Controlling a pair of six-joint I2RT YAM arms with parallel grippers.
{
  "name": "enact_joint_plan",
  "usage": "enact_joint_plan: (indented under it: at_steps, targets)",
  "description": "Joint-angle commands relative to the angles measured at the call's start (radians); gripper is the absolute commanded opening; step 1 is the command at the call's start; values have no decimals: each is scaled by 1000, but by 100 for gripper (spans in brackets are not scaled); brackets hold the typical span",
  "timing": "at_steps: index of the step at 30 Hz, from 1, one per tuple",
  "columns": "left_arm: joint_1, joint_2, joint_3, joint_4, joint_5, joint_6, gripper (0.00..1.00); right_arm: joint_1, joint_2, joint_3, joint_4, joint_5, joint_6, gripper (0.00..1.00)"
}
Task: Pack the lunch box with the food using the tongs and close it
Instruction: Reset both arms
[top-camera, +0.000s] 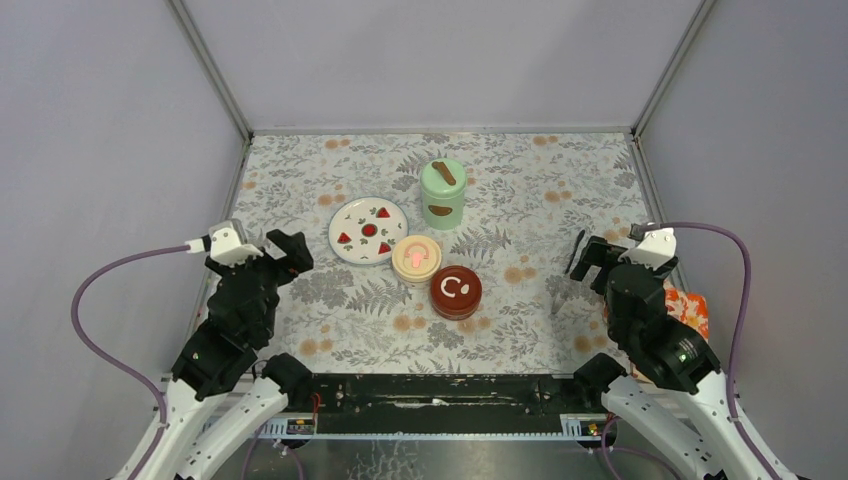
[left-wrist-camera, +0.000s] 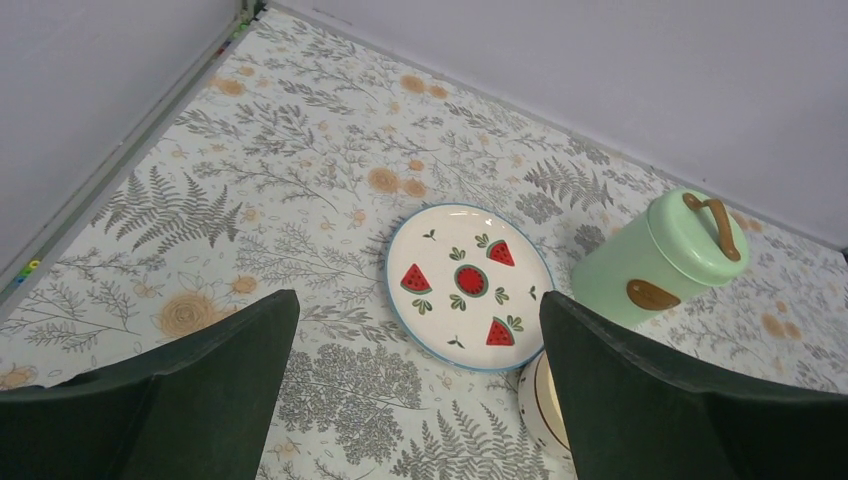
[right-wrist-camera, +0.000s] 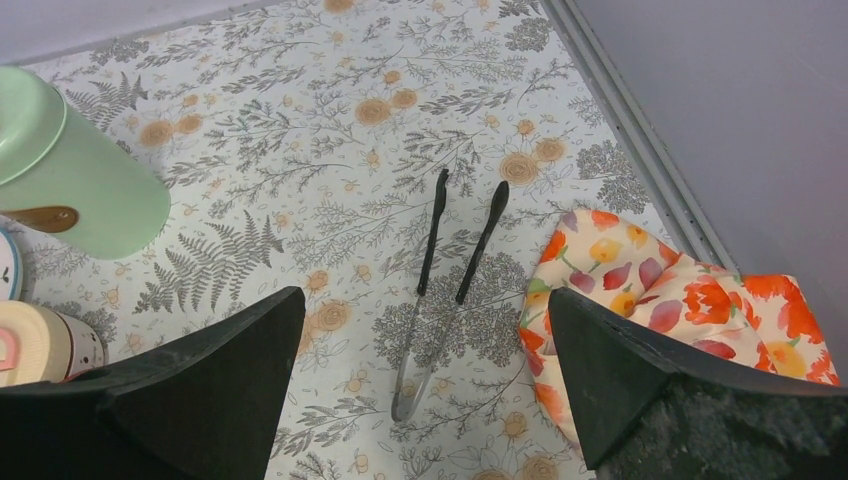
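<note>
The lunch box stands mid-table with every part lidded: a mint-green jar with a brown-handled lid, a cream-lidded bowl and a dark-red-lidded bowl. Slim dark tongs lie on the table below my right gripper, which hovers open and holds nothing. My left gripper is open and empty, left of the bowls. No food shows in any view.
A white plate printed with watermelon pictures lies left of the jar, with nothing on it. A floral orange cloth sits at the table's right edge beside the tongs. Grey walls enclose the patterned table on three sides.
</note>
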Motion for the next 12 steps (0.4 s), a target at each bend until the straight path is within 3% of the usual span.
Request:
enact_joint_plan:
  at_steps: [1,12]
  targets:
    - [45,-19,-6,56,-23,18,99,-5,10,-3,66,31,-13,100]
    - [148,27,4,54,68,10,99,-4,-10,-10,73,18,-15,100]
